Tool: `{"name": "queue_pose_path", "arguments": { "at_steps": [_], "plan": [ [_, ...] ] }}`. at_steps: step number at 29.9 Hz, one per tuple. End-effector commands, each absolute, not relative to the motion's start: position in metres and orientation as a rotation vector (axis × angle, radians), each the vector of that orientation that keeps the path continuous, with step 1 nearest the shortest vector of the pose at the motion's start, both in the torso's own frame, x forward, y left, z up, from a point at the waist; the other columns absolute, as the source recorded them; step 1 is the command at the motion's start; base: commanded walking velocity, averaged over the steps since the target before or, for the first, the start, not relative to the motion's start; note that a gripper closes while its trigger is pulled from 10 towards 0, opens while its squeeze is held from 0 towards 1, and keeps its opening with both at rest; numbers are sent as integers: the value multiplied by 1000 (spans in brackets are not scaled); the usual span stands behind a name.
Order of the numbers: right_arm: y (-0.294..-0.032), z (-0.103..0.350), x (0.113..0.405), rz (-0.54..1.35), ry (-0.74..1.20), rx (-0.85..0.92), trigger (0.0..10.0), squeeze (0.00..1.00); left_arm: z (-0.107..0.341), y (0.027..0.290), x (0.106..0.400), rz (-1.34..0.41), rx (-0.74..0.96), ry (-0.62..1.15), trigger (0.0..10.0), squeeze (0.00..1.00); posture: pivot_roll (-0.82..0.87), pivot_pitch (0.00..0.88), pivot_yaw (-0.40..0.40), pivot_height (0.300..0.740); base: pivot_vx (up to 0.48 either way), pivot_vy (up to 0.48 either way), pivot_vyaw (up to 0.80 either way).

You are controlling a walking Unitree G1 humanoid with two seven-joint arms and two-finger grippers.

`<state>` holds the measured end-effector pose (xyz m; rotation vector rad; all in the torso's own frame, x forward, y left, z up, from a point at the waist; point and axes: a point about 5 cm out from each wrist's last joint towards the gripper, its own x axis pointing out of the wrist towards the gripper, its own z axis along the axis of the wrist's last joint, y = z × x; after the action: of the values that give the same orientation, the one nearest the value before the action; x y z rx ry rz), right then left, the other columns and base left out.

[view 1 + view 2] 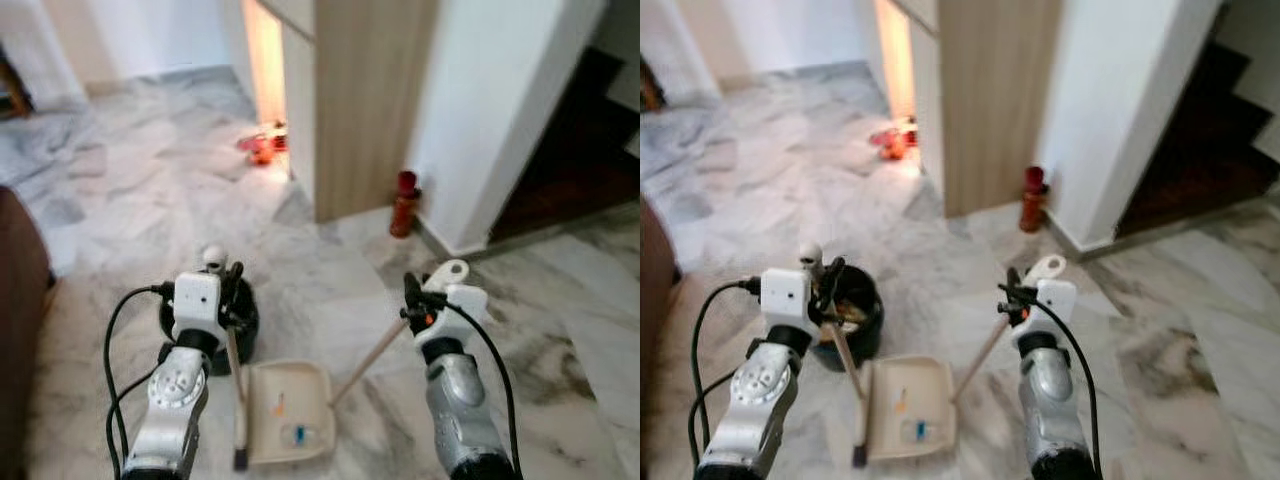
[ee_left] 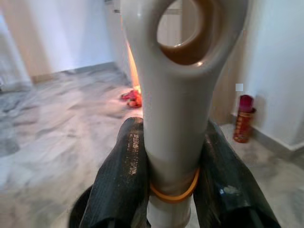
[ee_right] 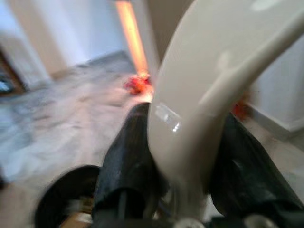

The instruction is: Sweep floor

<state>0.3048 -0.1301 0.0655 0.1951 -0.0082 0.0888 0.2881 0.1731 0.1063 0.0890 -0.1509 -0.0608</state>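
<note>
Left gripper point(image 1: 232, 283): fingers clamped on broom handle point(image 1: 236, 372), broom upright beside dustpan.
Right gripper point(image 1: 412, 295): pinching dustpan handle point(image 1: 368, 361), which slants down to pan.
Dustpan point(image 1: 290, 412): flat on marble floor point(image 1: 330, 290) between arms, small scraps inside.
Black bin point(image 1: 240, 325): just behind left gripper.
Red bottle point(image 1: 404, 203): by wall corner, well apart.

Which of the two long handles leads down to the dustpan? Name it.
The one in the right hand: its handle slants down to the cream dustpan. The left hand holds the broom handle, beside the pan.
</note>
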Motion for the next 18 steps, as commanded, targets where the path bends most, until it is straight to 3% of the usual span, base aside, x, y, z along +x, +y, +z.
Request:
{"name": "queue_pose_path", "arguments": {
  "at_steps": [1, 9, 18],
  "plan": [
    [-134, 73, 307, 76, -50, 228, 10000, 0, 118, 164, 291, -90, 89, -209, 10000, 0, 139, 4, 4, 740, 0, 285, 0],
    [-133, 73, 308, 86, -47, 222, 10000, 0, 119, 163, 291, -92, 90, -217, 10000, 0, 144, 10, 2, 740, 0, 64, 0],
    [-133, 73, 308, 88, -43, 223, 10000, 0, 118, 164, 290, -86, 93, -214, 10000, 0, 145, 17, 0, 740, 0, 0, 503]
  ]
}}
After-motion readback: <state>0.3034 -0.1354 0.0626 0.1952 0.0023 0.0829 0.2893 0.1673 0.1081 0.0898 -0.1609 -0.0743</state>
